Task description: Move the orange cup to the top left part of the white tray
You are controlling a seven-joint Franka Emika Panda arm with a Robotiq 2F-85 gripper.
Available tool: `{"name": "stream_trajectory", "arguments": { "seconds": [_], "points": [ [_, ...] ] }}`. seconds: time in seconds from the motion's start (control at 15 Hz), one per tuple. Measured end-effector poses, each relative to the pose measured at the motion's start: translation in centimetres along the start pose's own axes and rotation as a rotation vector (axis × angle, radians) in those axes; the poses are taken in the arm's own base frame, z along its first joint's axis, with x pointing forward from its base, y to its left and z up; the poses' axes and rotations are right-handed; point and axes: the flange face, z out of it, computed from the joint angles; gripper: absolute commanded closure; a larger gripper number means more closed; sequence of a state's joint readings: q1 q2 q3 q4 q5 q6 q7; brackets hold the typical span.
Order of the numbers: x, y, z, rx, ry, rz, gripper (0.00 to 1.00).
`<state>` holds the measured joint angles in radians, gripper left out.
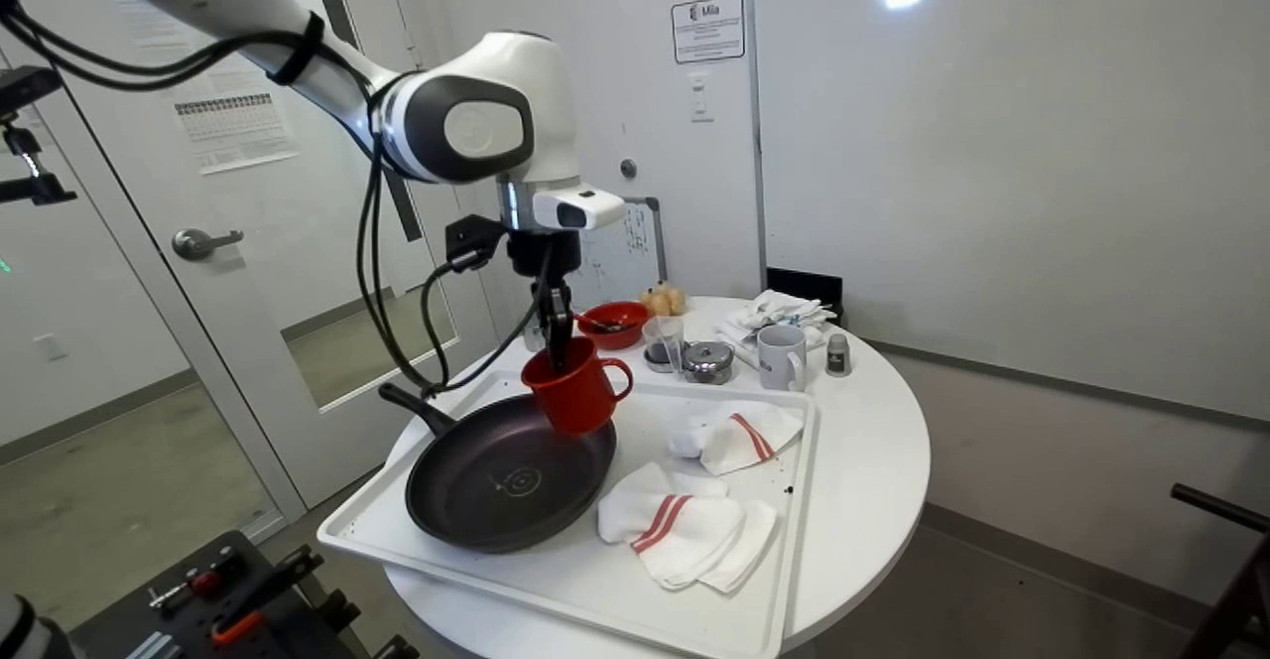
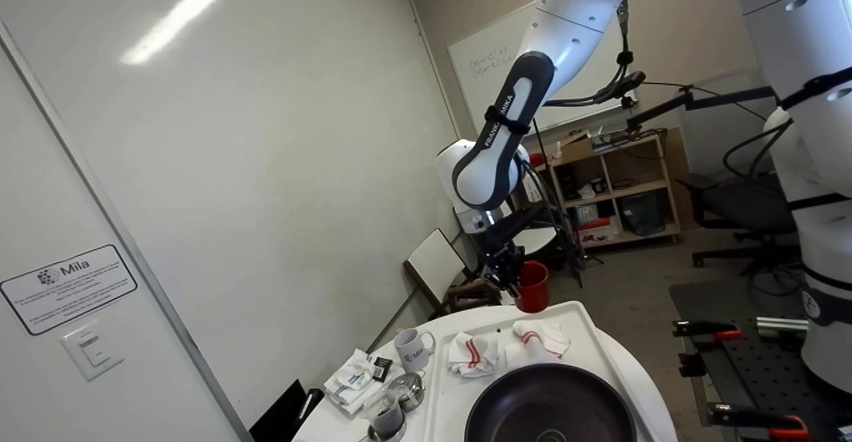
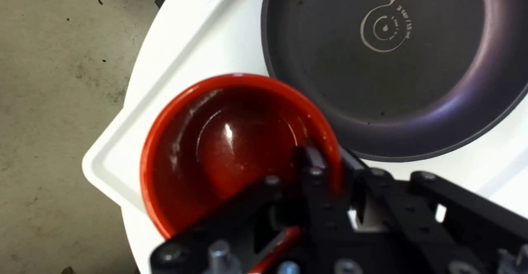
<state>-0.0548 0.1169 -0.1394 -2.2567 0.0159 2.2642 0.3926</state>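
Gripping the orange cup (image 1: 577, 401), glossy red and loop-handled, the end effector (image 3: 331, 160) is closed on its rim.

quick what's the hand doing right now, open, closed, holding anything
Hand: closed, holding the orange cup up in the air.

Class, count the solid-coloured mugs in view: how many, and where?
2: the red-orange mug, held by the gripper, and the grey mug, on the table beside the white tray. Others may be hidden.
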Motion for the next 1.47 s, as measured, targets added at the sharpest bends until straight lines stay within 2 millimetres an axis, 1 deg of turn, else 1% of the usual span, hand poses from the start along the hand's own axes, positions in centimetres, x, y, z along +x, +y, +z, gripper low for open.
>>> {"name": "stream_trajectory", "arguments": {
  "seconds": [0.13, 0.27, 0.4, 0.53, 0.67, 0.87, 1.47],
  "points": [
    [-0.2, -2.5, -0.8, -0.007, -0.012, -0.051, 0.93],
    [-0.4, -5.1, -1.2, -0.015, -0.025, -0.115, 0.93],
    [-0.6, -7.8, -0.9, -0.023, -0.041, -0.18, 0.93],
    [-0.8, -9.8, -0.2, -0.028, -0.063, -0.235, 0.93],
    [-0.9, -10.2, 0.3, -0.031, -0.07, -0.243, 0.93],
    [-0.7, -9.9, 0.3, -0.032, -0.07, -0.236, 0.93],
    [-0.6, -9.9, 0.6, -0.034, -0.074, -0.236, 0.93]
  ]
}}
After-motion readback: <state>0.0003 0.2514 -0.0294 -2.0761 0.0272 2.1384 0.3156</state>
